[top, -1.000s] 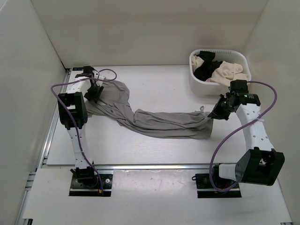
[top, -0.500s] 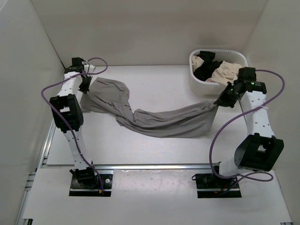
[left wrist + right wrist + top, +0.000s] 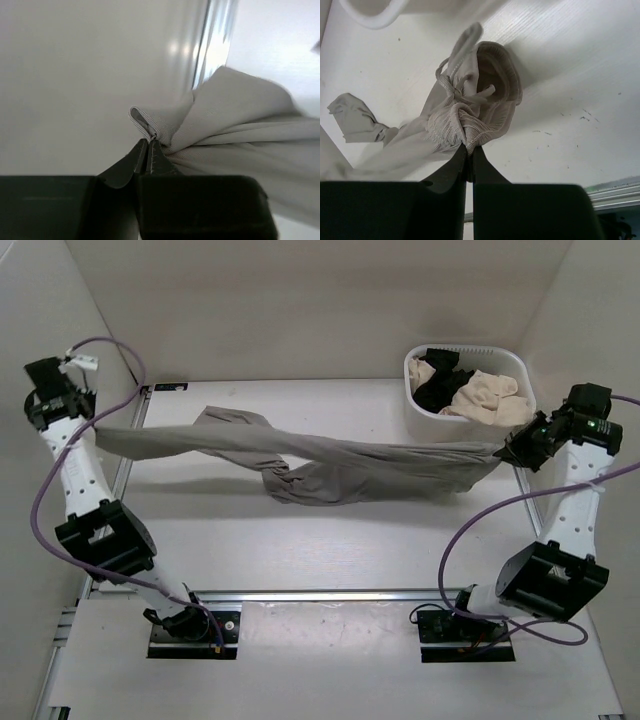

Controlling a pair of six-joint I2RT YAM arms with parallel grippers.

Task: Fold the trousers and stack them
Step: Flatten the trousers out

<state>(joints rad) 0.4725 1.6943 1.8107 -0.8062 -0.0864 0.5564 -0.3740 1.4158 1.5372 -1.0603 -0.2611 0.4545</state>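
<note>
White walls enclose a pale desk (image 3: 330,550). The grey trousers (image 3: 340,465) hang stretched above it between the two arms, one leg pulled taut and the other trailing twisted down onto the surface. The cloth looks light, soft and limp, so it will likely droop wherever it is unsupported. The ribbed waistband and the hems seem the firmest places to grip. The left end effector (image 3: 150,142) is pinched tight on a ribbed edge near the left wall. The right end effector (image 3: 469,147) is clamped on the bunched waistband and drawstring, near the basket (image 3: 425,425).
</note>
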